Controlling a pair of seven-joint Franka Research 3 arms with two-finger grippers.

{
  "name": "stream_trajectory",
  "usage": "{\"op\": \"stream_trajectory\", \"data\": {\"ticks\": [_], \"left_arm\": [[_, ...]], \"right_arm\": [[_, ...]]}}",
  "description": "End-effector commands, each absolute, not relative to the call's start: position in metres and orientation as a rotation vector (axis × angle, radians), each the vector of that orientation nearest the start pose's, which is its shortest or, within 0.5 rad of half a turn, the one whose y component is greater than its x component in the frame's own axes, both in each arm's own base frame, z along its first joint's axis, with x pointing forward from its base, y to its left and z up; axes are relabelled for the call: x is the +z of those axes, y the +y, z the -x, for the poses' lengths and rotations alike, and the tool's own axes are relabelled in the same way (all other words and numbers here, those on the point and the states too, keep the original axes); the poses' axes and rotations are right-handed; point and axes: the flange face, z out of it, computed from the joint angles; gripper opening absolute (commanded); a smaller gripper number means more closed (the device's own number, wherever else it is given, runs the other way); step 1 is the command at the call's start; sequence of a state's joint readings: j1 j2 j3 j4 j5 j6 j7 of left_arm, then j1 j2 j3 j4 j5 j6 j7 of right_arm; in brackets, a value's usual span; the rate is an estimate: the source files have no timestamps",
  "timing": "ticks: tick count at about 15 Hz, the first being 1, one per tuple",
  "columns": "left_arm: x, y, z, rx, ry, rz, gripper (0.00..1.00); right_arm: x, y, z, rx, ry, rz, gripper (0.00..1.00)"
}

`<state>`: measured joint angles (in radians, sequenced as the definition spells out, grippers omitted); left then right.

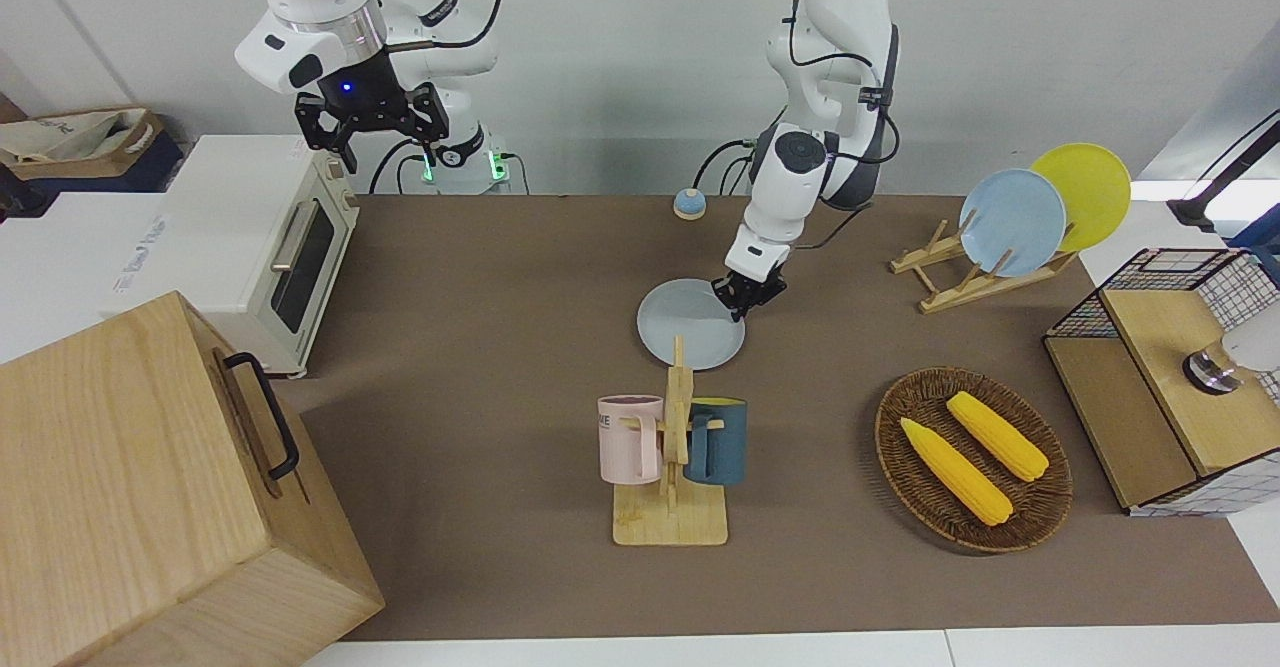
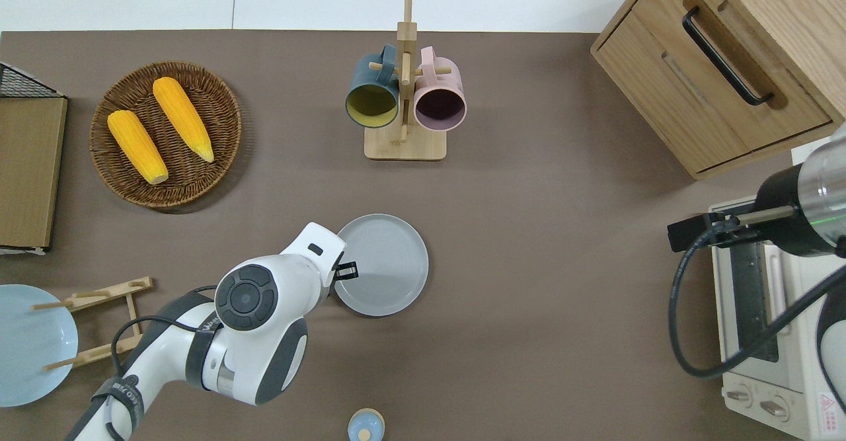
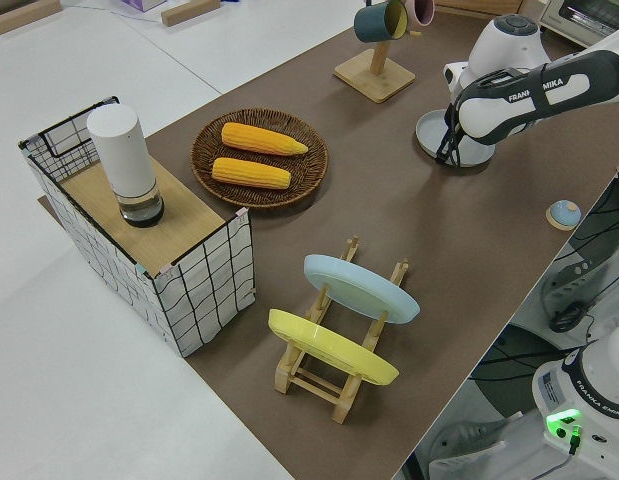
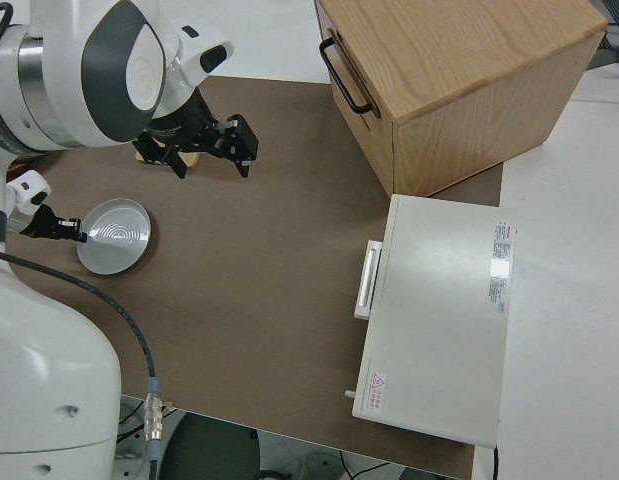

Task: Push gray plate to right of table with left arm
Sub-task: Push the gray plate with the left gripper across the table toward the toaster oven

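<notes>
Left gripper (image 2: 346, 271) fingers look pinched together, tips on gray plate (image 2: 386, 274) rim; keep tips low, push steady twd toaster oven (image 2: 760, 322).

Pale gray-blue plate (image 2: 386, 266) on matte brown table (image 2: 542, 282); 2 yellow corn cobs (image 2: 158, 127) in dark brown woven basket (image 2: 225, 107).

Front faces robots, overhead straight down – both share gray plate (image 1: 690, 323)
</notes>
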<state>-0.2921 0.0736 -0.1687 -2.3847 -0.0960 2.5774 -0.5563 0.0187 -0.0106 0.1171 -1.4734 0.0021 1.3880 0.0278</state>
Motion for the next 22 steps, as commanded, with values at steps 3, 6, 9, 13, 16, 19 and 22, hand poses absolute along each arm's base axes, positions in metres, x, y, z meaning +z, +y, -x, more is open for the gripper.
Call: {"op": "stream_trajectory", "data": {"ticks": [3,6,9,13,16,19,22], "left_arm": [[0.287,-0.281,-0.433,-0.108,-0.401,3.190,0.00],[0.284,-0.318,-0.421,-0.095,-0.475,3.183,0.00],[0.291,-0.364,-0.416,-0.050,-0.539,3.159,0.00],[0.288,-0.431,-0.408,-0.021,-0.620,3.083,0.00],[0.284,-0.471,-0.395,-0.027,-0.686,3.085,0.00],[0.289,-0.494,-0.389,-0.030,-0.715,3.092,0.00],[0.292,-0.510,-0.379,-0.029,-0.723,3.096,0.00]], "right_arm": [[0.664,0.070,-0.524,0.121,-0.161,3.131,0.983],[0.664,0.070,-0.524,0.121,-0.161,3.131,0.983],[0.664,0.070,-0.524,0.121,-0.161,3.131,0.983],[0.664,0.070,-0.524,0.121,-0.161,3.131,0.983],[0.664,0.071,-0.524,0.121,-0.164,3.131,0.983],[0.664,0.070,-0.524,0.121,-0.161,3.131,0.983],[0.664,0.071,-0.524,0.121,-0.164,3.131,0.983]]}}
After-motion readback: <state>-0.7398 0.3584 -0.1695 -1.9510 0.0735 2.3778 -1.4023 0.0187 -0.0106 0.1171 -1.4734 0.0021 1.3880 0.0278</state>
